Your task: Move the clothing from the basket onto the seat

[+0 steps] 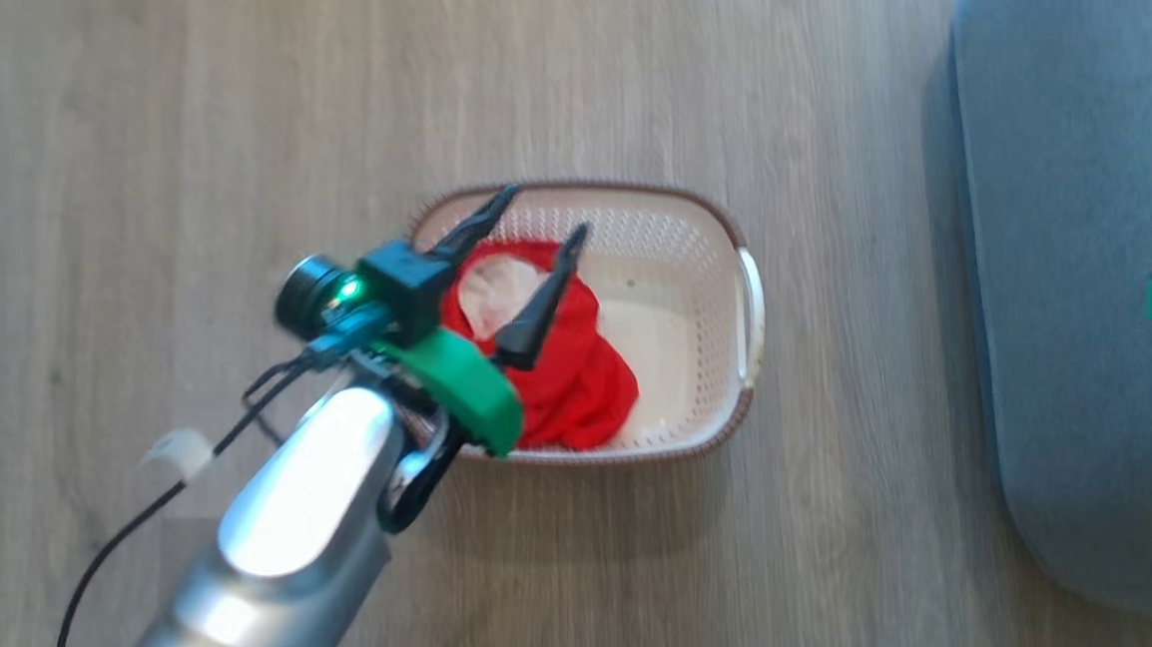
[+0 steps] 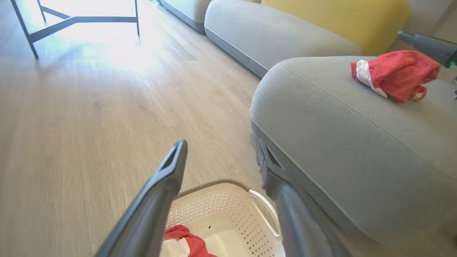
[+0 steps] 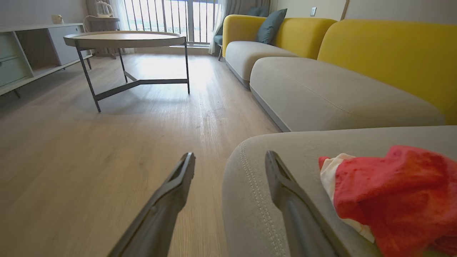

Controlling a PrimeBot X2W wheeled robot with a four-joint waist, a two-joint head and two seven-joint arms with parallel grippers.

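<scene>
Left gripper (image 1: 544,212), right gripper (image 3: 229,154): seemingly open

The basket (image 1: 662,231) stands on the floor (image 1: 250,94), left of the seat (image 1: 1068,294) and apart from it. One piece of clothing (image 1: 583,374) lies in the basket's left half, beneath the left gripper (image 1: 543,211). A second piece (image 2: 396,73) lies on the seat, just right of the right gripper (image 3: 229,156) at the seat's corner.

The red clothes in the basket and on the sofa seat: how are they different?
The basket clothing lies inside the basket; the seat garment sits on the grey seat. The open left gripper is over the basket clothing; the open right gripper is beside the seat garment. Both are red with white.
</scene>
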